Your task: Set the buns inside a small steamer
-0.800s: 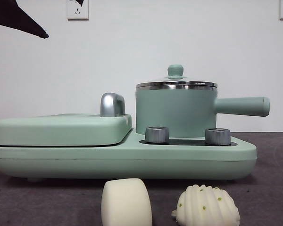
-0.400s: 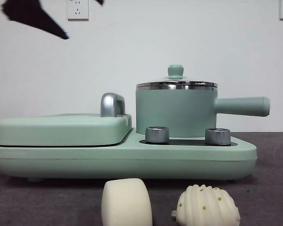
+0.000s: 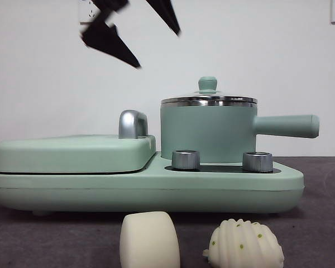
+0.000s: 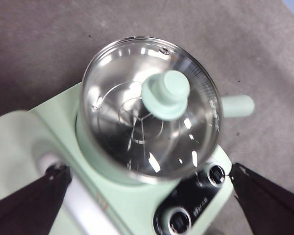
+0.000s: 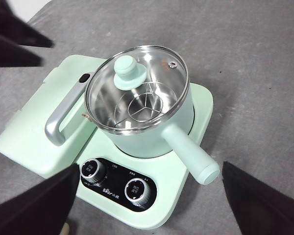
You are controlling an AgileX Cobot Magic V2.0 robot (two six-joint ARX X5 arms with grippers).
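Currently lid (image 4: 152,107) sits on the small steamer (image 3: 207,133), so it must come off first. Left tool (image 3: 135,34) hangs above and beside the knob (image 4: 165,94), jaws wide, likely lining up for it. Right tool (image 5: 152,196) waits high, jaws wide too. Both buns, the smooth one (image 3: 149,240) and the ridged one (image 3: 245,244), lie on the worktop (image 3: 318,223) in front of the cooker base (image 3: 145,190), untouched.

Small steamer (image 3: 206,134): mint green, steel rim, green lid knob (image 4: 165,94). Smooth bun (image 3: 149,240): plain cream-white. Ridged bun (image 3: 245,244): cream-white with green specks. Dials (image 5: 93,170): silver on black panel. Tabletop (image 3: 318,223): dark grey.
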